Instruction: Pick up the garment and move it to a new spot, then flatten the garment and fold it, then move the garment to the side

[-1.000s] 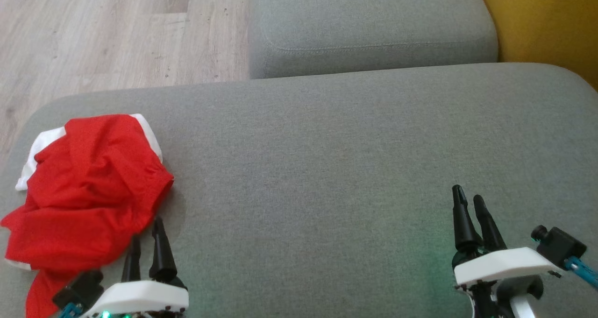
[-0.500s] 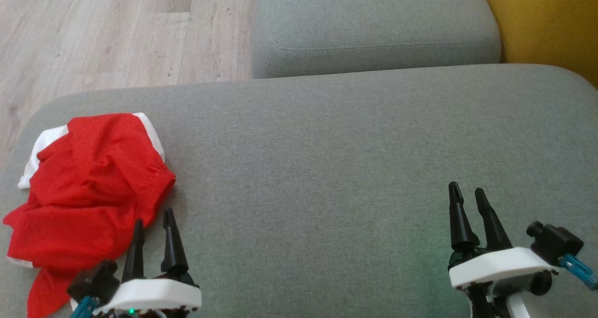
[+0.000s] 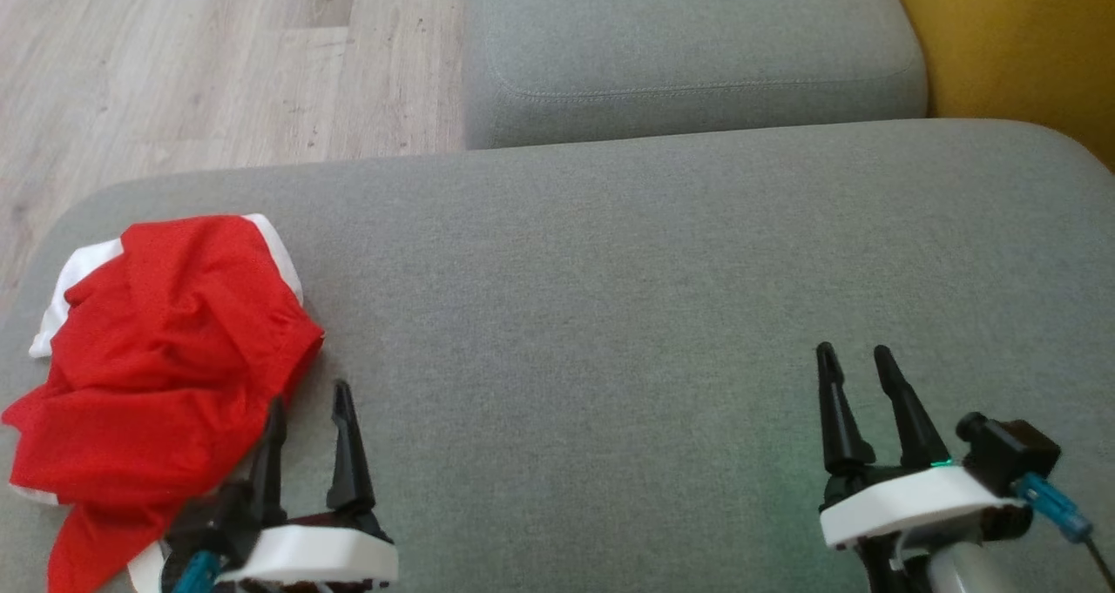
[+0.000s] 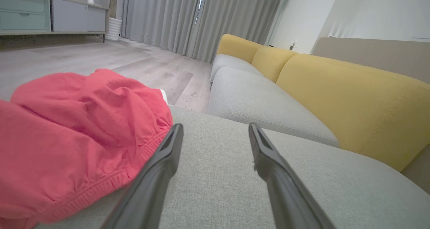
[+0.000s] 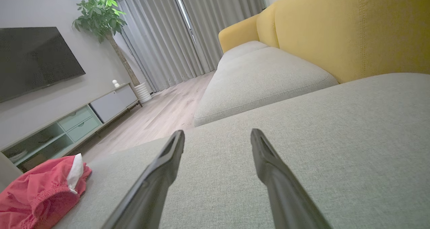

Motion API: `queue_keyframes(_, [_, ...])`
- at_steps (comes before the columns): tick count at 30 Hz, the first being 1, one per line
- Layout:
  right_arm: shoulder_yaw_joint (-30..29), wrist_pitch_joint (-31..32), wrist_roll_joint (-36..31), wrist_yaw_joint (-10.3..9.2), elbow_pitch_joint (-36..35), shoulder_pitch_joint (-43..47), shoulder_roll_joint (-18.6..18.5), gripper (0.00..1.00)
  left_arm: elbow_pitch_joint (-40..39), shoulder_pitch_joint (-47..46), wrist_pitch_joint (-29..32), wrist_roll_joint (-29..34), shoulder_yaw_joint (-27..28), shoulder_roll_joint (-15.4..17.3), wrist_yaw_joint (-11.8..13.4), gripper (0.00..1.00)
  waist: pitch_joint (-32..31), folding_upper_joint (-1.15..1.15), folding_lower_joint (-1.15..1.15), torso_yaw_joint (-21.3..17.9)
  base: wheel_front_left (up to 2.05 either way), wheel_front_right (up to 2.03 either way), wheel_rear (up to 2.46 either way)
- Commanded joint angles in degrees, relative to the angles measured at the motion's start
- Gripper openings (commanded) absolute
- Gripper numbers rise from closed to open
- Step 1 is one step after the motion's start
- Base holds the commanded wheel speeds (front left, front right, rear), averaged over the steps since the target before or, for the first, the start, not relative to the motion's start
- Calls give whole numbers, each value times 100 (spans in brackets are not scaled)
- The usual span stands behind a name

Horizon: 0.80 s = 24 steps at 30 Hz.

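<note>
Head view: your garment (image 3: 165, 349) lies crumpled at the sofa's (image 3: 610, 314) left. Your left claw (image 3: 309, 395), just beside it, and right claw (image 3: 852, 350) both gape empty.

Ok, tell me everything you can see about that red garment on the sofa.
The red garment is a crumpled heap of thin, mesh-like fabric with white trim at its far edges and a gathered elastic hem. It lies unfolded on the grey seat cushion, near its left end. The open left gripper sits beside the hem; whether a finger touches it is unclear.
</note>
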Motion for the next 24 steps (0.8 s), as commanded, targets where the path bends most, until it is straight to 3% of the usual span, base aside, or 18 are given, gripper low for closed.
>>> queue_keyframes(1, [178,-110,-241,-3,-179,-138,-44,100,-203,-105,-100,261,99,21,33,100,-13,0,0,-10,0,0,0])
queue_keyframes(24, [495,-474,-1885,-4,28,-72,-52,100,-243,17,-464,1727,-43,23,311,100,-189,0,0,-145,0,0,0])
